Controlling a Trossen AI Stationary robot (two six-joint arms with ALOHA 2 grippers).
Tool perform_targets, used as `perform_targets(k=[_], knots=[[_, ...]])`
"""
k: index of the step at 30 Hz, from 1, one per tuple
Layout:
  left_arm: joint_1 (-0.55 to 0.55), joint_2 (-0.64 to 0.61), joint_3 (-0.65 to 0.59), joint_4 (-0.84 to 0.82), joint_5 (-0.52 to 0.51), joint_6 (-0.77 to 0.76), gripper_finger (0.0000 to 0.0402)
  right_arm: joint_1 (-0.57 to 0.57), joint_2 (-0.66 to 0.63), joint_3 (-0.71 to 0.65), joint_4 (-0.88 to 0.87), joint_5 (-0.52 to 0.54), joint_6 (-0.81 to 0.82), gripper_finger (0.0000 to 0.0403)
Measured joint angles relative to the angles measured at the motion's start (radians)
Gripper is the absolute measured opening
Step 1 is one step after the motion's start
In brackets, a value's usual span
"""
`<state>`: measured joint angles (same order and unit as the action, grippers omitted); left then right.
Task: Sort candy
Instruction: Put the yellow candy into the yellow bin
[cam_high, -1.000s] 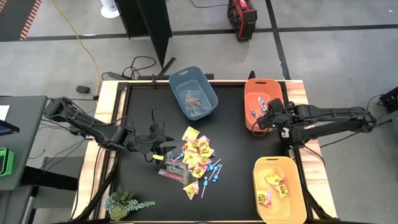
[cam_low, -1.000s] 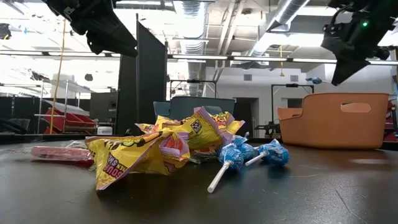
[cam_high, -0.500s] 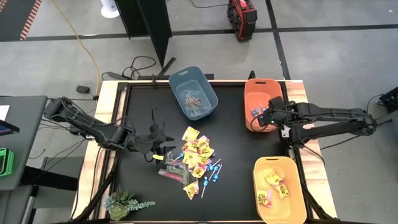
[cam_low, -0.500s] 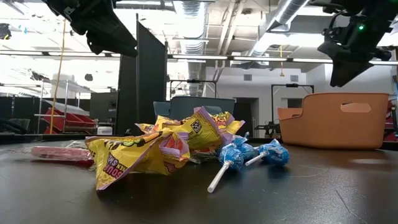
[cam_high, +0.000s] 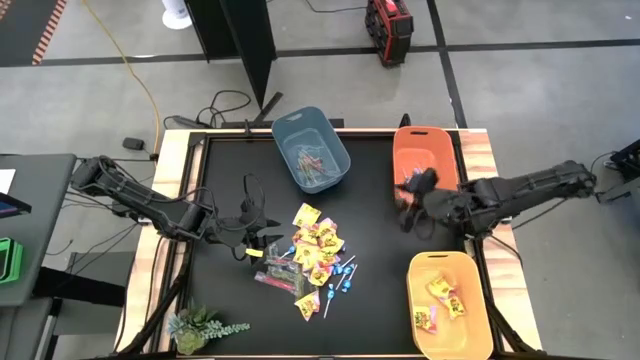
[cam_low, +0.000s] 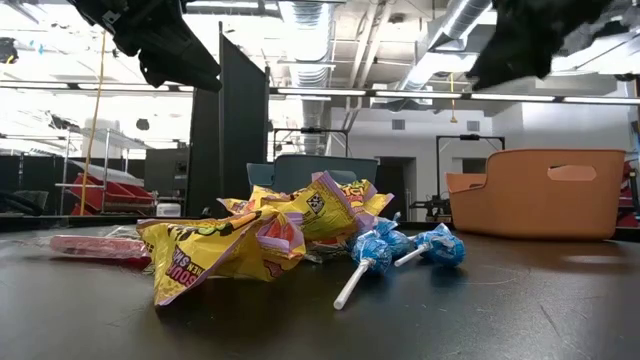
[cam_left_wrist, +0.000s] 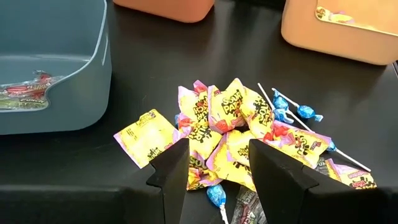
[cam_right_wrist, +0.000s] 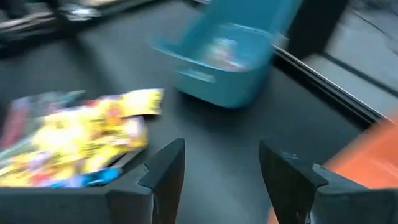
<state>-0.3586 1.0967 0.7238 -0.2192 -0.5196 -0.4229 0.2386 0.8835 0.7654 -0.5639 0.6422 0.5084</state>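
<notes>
The candy (cam_high: 318, 258) lies in a loose pile at the table's middle: yellow packets (cam_left_wrist: 233, 127), blue lollipops (cam_low: 385, 248) and pinkish sticks (cam_low: 95, 245). My left gripper (cam_high: 262, 240) hovers at the pile's left edge, open and empty; in the left wrist view my left gripper (cam_left_wrist: 217, 168) has the packets beyond its fingers. My right gripper (cam_high: 408, 205), blurred, is above the table just left of the orange bin (cam_high: 424, 160). In its own view my right gripper (cam_right_wrist: 221, 168) is open and empty and faces the pile.
A blue-grey bin (cam_high: 311, 150) with pinkish sticks stands at the far middle. The orange bin holds blue lollipops. A yellow bin (cam_high: 447, 305) with yellow packets sits at the near right. A small plant (cam_high: 200, 328) lies at the near left corner.
My right gripper has swung from above the orange bin toward the table's left and near side, turning to face the candy pile.
</notes>
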Motion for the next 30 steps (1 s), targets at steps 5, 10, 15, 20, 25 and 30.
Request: perform_targets(k=[5,10,15,20,25,30], knots=[[0.000,0.001,0.000,0.000,-0.001,0.017,0.0160,0.127,0.111,0.000,0.156,-0.001,-0.087,0.0208],[-0.001,0.001,0.000,-0.001,-0.001,0.023,0.0160,0.220,0.260,0.005,0.264,-0.038,-0.126,0.0206],[-0.001,0.001,0.000,-0.001,-0.002,0.022,0.0160,0.265,0.461,0.098,0.273,-0.046,-0.126,0.0206],[-0.001,0.001,0.000,-0.001,-0.004,0.019,0.0160,0.258,0.658,0.263,0.264,-0.046,-0.160,0.0206],[-0.001,0.001,0.000,-0.001,-0.004,0.016,0.0160,0.227,0.837,0.424,0.215,-0.046,-0.220,0.0206],[-0.001,0.001,0.000,-0.001,-0.004,0.016,0.0160,0.188,0.982,0.530,0.117,-0.055,-0.233,0.0206]])
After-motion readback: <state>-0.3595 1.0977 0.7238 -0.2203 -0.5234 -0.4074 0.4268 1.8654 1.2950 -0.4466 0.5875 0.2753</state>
